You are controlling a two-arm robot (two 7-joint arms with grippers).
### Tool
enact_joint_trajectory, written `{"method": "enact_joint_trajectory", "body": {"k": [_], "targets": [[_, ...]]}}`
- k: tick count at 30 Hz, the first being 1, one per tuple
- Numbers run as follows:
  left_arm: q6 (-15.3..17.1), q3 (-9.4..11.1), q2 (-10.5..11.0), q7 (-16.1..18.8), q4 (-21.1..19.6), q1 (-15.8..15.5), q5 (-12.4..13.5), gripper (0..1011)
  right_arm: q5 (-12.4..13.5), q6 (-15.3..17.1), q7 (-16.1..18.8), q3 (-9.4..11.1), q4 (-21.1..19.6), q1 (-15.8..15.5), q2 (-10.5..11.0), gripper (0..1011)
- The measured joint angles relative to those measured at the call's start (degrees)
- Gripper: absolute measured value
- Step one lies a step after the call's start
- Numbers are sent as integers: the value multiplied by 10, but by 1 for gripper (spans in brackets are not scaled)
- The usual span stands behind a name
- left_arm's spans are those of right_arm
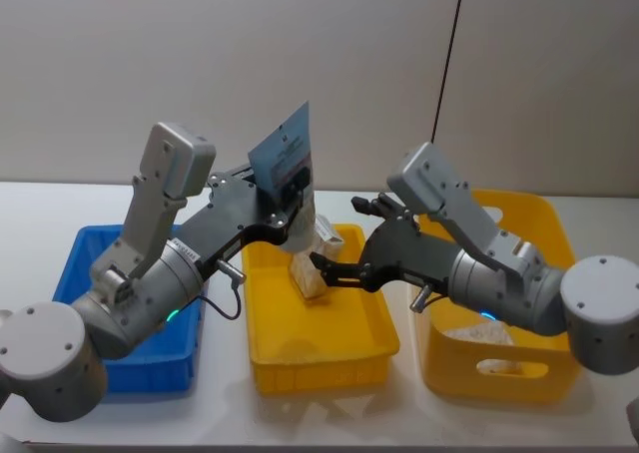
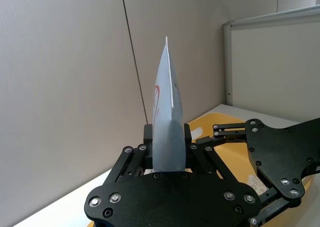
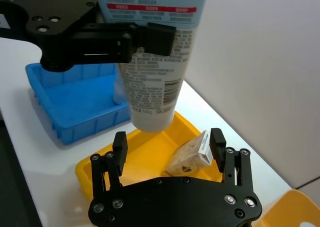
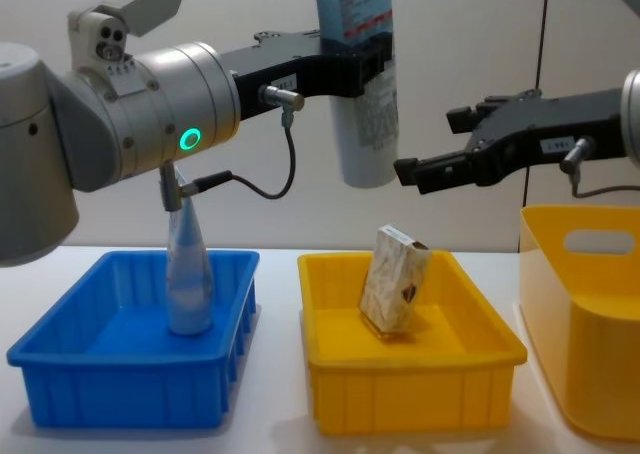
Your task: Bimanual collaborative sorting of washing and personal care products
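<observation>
Gripping the squeeze tube (image 4: 365, 124) mid-body in the left gripper (image 4: 360, 69), long axis upright, crimped end up, blunt end hanging over the middle yellow bin (image 4: 410, 359). Poses the right gripper (image 4: 430, 144) just right of the tube's lower end, jaws spread wide and empty. Looks set for a handover: needs only a short leftward reach to close across the tube's axis. Has a beige carton (image 4: 395, 279) leaning in that bin and another tube (image 4: 188, 274) standing in the blue bin (image 4: 130, 389)
</observation>
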Motion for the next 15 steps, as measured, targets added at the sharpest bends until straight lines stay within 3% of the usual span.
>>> {"method": "enact_joint_trajectory", "body": {"k": [15], "targets": [[0, 0, 0, 0, 0, 0, 0, 261, 11, -24, 39, -21, 38, 41, 4, 1004]]}}
